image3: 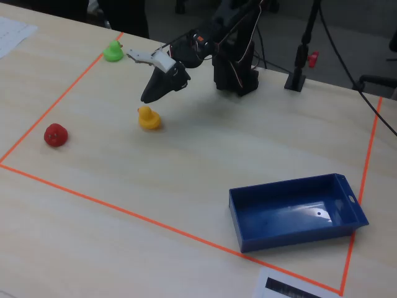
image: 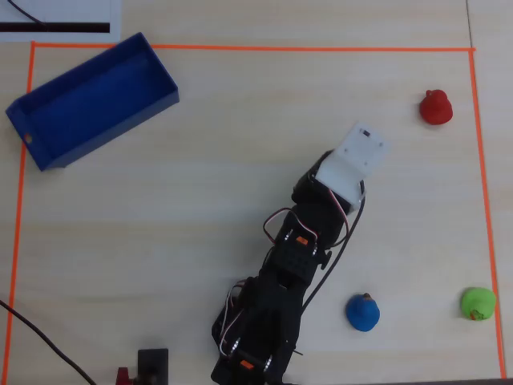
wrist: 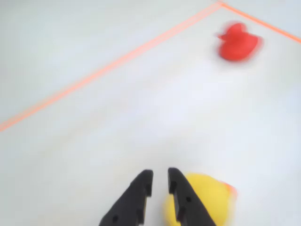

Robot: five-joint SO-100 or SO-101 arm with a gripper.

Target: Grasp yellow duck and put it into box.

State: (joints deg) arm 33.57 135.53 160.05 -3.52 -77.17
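The yellow duck [wrist: 207, 197] sits on the table at the bottom of the wrist view, just right of and partly behind my right finger. In the fixed view the yellow duck [image3: 148, 118] stands just below my gripper [image3: 147, 98]. In the overhead view it is hidden under the white wrist mount [image: 358, 152]. My gripper [wrist: 160, 176] is nearly shut, with a narrow gap and nothing between the jaws. It hangs above and beside the duck. The blue box [image: 88, 104] lies empty at the far left corner; it also shows in the fixed view [image3: 291, 211].
A red duck [image: 436, 107] stands near the top right corner, also in the wrist view [wrist: 237, 42]. A green duck [image: 478, 303] and a blue duck [image: 363, 312] stand at the lower right. Orange tape [image: 240, 48] frames the work area.
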